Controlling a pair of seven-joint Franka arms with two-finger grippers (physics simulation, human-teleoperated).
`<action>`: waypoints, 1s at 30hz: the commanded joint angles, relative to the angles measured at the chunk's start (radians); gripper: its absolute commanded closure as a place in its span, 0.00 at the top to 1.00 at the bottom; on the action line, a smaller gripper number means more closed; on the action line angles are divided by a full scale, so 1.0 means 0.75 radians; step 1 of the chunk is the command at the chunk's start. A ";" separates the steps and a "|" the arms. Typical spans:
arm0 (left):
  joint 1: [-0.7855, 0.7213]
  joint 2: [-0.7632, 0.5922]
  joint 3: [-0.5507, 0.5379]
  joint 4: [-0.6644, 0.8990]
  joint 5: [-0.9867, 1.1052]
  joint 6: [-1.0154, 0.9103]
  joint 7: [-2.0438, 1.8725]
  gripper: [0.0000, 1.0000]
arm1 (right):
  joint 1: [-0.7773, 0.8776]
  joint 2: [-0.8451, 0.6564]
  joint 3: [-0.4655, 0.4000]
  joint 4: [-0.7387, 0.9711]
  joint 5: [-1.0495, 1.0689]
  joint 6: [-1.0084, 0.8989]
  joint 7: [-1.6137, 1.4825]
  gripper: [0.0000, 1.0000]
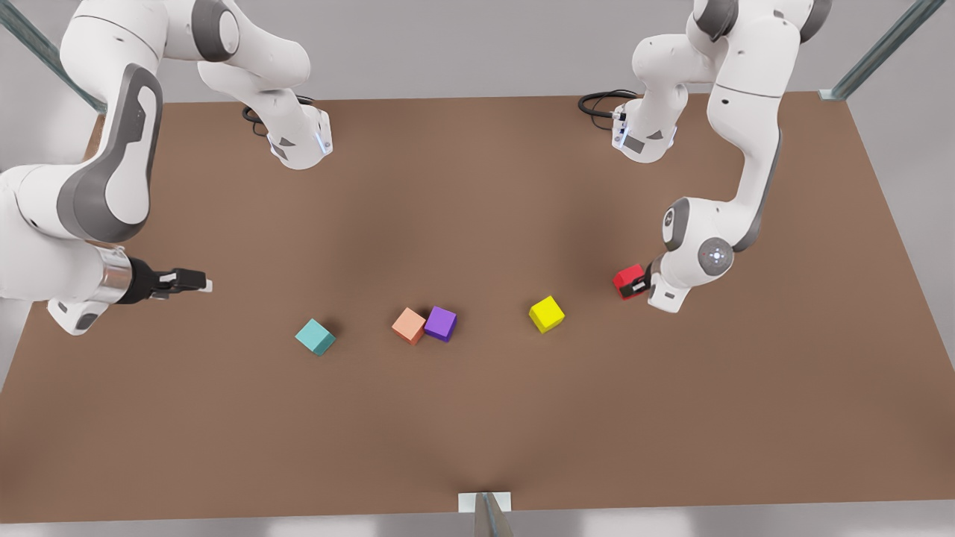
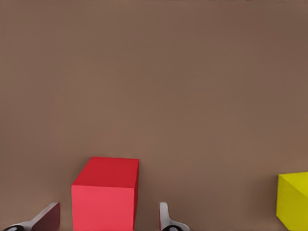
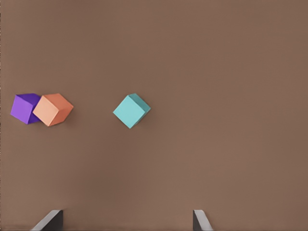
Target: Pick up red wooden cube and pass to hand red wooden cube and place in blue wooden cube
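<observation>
Left wrist view: left gripper [image 2: 109, 222] straddling the small bright-red wooden cube [image 2: 106, 192], one pale fingertip [image 2: 46, 216] on either side, a sliver of brown tabletop [image 2: 154, 86] visible between each finger and the cube face, so spread and not yet clenched. Red cube resting on the table, with a plain yellow cube [image 2: 293, 199] off at about 3 o'clock from it.

Front view: same left gripper [image 1: 636, 286] on the arm at the front view's right, low at the table, black fingers around the red cube [image 1: 627, 279]; yellow cube [image 1: 547, 313] near, at roughly 8 o'clock from the red one. Farther toward 9 o'clock, a purple cube [image 1: 441, 323] touching a salmon-orange cube [image 1: 408, 326], then the small teal wooden cube [image 1: 315, 336] standing alone, well apart from the red cube.

Right gripper [image 1: 200, 282] at the front view's left, held level above the table, at about 10 o'clock from the teal cube and clear of it.

Right wrist view: right gripper [image 3: 127, 222] spread wide with nothing between the dark fingertips [image 3: 50, 220]; teal cube [image 3: 131, 110] ahead, orange cube [image 3: 53, 109] and purple cube [image 3: 24, 108] beside it
</observation>
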 commanded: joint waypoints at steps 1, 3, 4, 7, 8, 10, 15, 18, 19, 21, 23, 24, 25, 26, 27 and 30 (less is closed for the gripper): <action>0.000 0.018 0.000 0.000 0.004 0.066 -0.226 1.00 | 0.011 0.011 0.001 -0.002 0.031 0.010 0.003 1.00; 0.002 0.027 0.000 0.000 0.006 0.073 -0.226 1.00 | 0.042 0.011 0.003 -0.035 0.059 0.010 0.005 1.00; 0.004 0.027 0.002 -0.002 0.006 0.073 -0.226 1.00 | 0.046 0.011 0.003 -0.043 0.059 0.012 0.005 1.00; 0.004 0.020 0.004 -0.031 0.011 0.069 -0.224 1.00 | 0.048 0.009 0.005 -0.080 0.161 0.020 0.005 1.00; 0.004 0.020 0.004 -0.035 0.011 0.069 -0.224 1.00 | 0.046 0.015 0.005 -0.100 0.306 0.022 -0.021 1.00; 0.004 0.020 0.004 -0.045 0.013 0.069 -0.222 1.00 | 0.058 0.069 0.007 -0.088 0.427 0.069 -0.199 1.00; 0.002 0.023 0.004 -0.074 0.015 0.073 -0.220 1.00 | 0.040 0.165 0.003 -0.072 0.648 0.110 -0.578 1.00; 0.002 0.053 0.004 -0.080 0.015 0.124 -0.207 1.00 | 0.032 0.212 0.003 -0.065 0.722 0.110 -0.831 1.00; 0.002 0.067 0.004 -0.082 0.015 0.146 -0.207 1.00 | 0.029 0.224 0.003 -0.074 0.769 0.108 -0.892 1.00; 0.000 0.096 0.004 -0.084 0.015 0.195 -0.207 1.00 | 0.017 0.238 0.001 -0.072 0.800 0.110 -1.081 1.00; 0.000 0.110 0.004 -0.084 0.015 0.220 -0.207 1.00 | 0.015 0.259 0.001 -0.074 0.879 0.112 -1.252 1.00; 0.000 0.123 0.002 -0.084 0.015 0.232 -0.207 1.00 | 0.015 0.265 0.001 -0.072 0.912 0.120 -1.320 1.00; 0.000 0.127 0.004 -0.084 0.015 0.238 -0.207 1.00 | 0.015 0.265 0.001 -0.072 0.916 0.133 -1.348 1.00; -0.002 0.127 0.004 -0.084 0.015 0.240 -0.207 1.00 | 0.019 0.267 0.001 -0.072 0.928 0.202 -1.463 1.00; -0.002 0.135 0.004 -0.082 0.015 0.246 -0.207 1.00 | 0.021 0.267 0.001 -0.072 0.973 0.241 -1.577 1.00; -0.002 0.135 0.004 -0.082 0.015 0.257 -0.207 0.59 | 0.042 0.281 0.007 -0.080 1.108 0.288 -1.764 1.00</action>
